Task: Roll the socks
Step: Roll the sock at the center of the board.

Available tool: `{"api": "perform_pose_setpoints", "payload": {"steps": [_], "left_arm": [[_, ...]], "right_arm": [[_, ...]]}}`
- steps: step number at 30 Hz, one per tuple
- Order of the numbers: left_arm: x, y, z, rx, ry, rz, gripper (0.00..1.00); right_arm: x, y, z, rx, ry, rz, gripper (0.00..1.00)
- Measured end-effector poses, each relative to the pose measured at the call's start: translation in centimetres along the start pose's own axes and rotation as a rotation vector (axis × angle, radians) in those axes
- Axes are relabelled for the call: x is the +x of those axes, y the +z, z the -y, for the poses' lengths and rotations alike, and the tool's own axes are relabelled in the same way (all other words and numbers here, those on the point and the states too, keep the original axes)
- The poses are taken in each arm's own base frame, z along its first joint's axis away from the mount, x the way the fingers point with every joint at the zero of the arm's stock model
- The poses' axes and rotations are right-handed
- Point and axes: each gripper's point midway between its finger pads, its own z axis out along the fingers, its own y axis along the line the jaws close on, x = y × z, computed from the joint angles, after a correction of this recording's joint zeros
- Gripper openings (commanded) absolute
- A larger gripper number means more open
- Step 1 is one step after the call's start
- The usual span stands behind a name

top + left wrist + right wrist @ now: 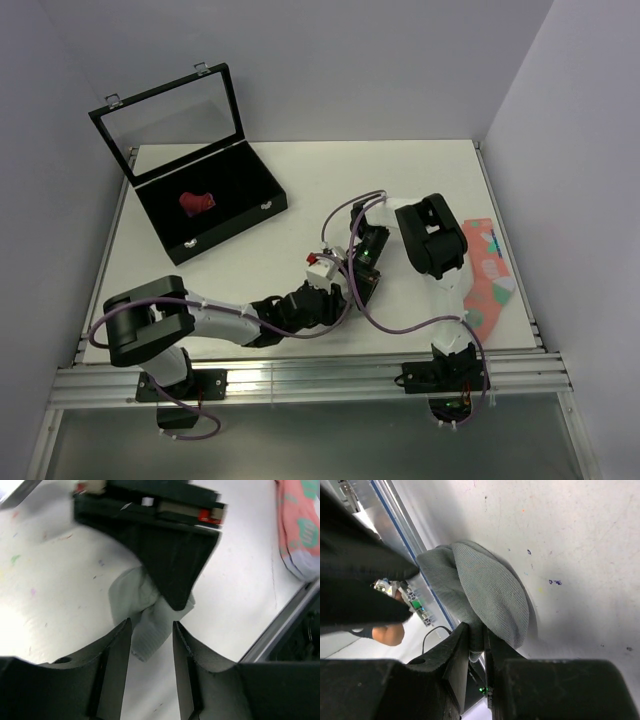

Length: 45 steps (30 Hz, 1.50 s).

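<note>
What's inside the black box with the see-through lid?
One small red bundle, maybe a rolled sock, lies on the dark floor of the black box. Nothing else shows inside. Whatever is under the bundle is covered.

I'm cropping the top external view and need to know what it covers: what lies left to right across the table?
Open black case holding a red rolled sock → right arm's black elbow → salmon-pink patterned sock.
</note>
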Motion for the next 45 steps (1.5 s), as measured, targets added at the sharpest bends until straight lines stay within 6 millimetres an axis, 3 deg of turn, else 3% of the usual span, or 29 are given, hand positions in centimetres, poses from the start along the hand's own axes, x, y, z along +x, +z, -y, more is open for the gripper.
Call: {"api": "perform_pose_setpoints", "payload": {"steps": [10,22,29,32,36,43,45], "left_arm": [[0.9,1.0,2.1,0.191,0.182,-0.088,0.45],[1.3,2.3,0.5,0.209,0.194,-0.135,0.44],[2.1,2.9,0.6,0.235,0.191,-0.161,0.42],[2.2,3.1,0.6,0.245,0.177,-0.167,0.32],[2.1,3.5,0.9,0.258,0.147,-0.178,0.00],[2.2,4.4,1.3,0.235,0.064,-0.222,0.00],[2.2,4.6,1.3,0.219,0.027,-0.240,0.00]], "right_arm": [[0.0,-0.1,0.0,-0.010,0.014,-0.012,0.22],[0.0,-0.1,-0.1,-0.014,0.019,-0.018,0.21],[0.0,-0.1,0.0,-0.022,0.029,-0.026,0.22],[0.0,-0.1,0.0,-0.019,0.028,-0.026,0.22],[0.1,-0.2,0.2,-0.008,0.035,-0.031,0.25],[0.5,-0.7,0.3,0.029,0.074,-0.026,0.54],[0.6,-0.9,0.1,0.054,0.072,-0.010,0.56]]}}
